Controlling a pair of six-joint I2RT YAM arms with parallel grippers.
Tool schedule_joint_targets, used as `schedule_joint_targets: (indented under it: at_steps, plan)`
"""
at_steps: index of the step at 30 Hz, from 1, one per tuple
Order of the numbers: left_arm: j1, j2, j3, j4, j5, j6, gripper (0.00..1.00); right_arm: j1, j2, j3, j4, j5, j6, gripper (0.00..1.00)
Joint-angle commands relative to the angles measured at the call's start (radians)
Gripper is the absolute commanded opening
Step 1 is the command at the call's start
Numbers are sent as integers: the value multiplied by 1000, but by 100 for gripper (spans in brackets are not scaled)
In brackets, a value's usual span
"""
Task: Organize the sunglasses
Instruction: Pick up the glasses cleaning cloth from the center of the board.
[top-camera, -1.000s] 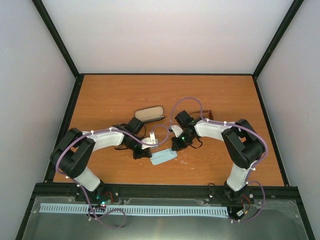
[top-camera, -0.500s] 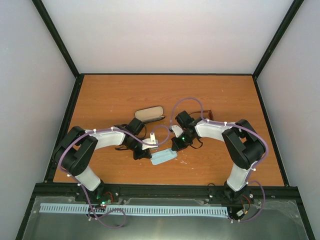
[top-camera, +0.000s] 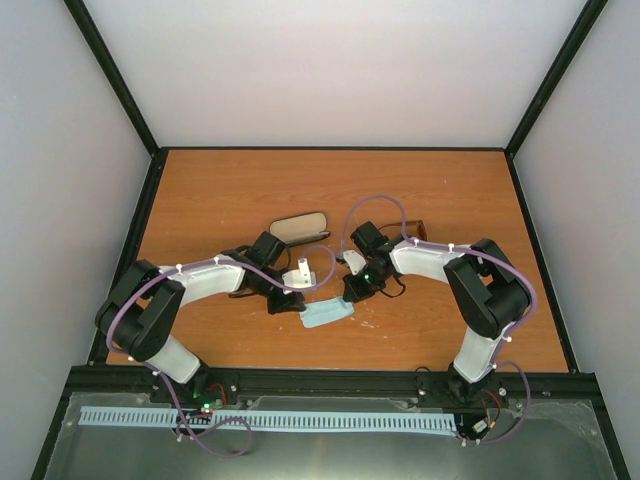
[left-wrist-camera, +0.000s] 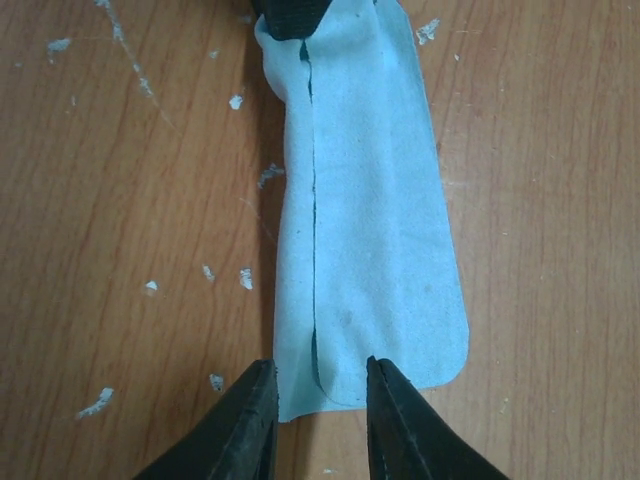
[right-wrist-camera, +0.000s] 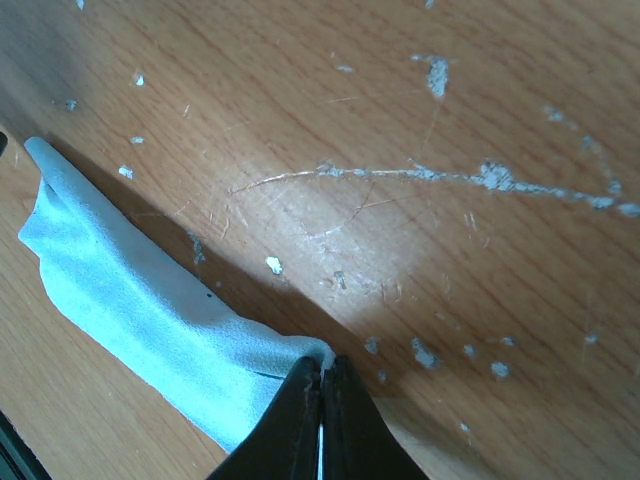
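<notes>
The pale blue cloth (top-camera: 328, 314) lies folded into a long strip on the table, between the two grippers. My left gripper (left-wrist-camera: 320, 373) is open, its fingers astride the cloth's near end (left-wrist-camera: 370, 200), low over the table. In the top view it is at the cloth's left end (top-camera: 298, 304). My right gripper (right-wrist-camera: 322, 368) is shut on the cloth's other end (right-wrist-camera: 140, 300) and lifts that corner a little; in the top view it is at the cloth's right end (top-camera: 350, 296). The sunglasses (top-camera: 421, 228) show only as a reddish-brown bit behind the right arm.
The black glasses case (top-camera: 298, 228) lies open with its light lining up, just behind the left wrist. The wooden table (top-camera: 440, 190) has a black frame round it and grey walls. White flecks and scratches mark the wood.
The left arm's elbow and shoulder have swung a little to the left and its wrist has edged back. The cloth and the right arm have not moved.
</notes>
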Motion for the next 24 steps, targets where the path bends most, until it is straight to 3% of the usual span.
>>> schedule_joint_targets:
  at_steps: [1, 17, 24]
  plan:
    - [10, 5, 5, 23, 10, -12, 26, -3, 15, -34, -27, 48, 1, 3]
    - [32, 90, 8, 26, 32, -7, 17, -3, 12, -47, -25, 48, 5, 3]
    - [32, 116, 19, 11, 68, -9, 1, -3, 12, -47, -21, 51, 8, 3]
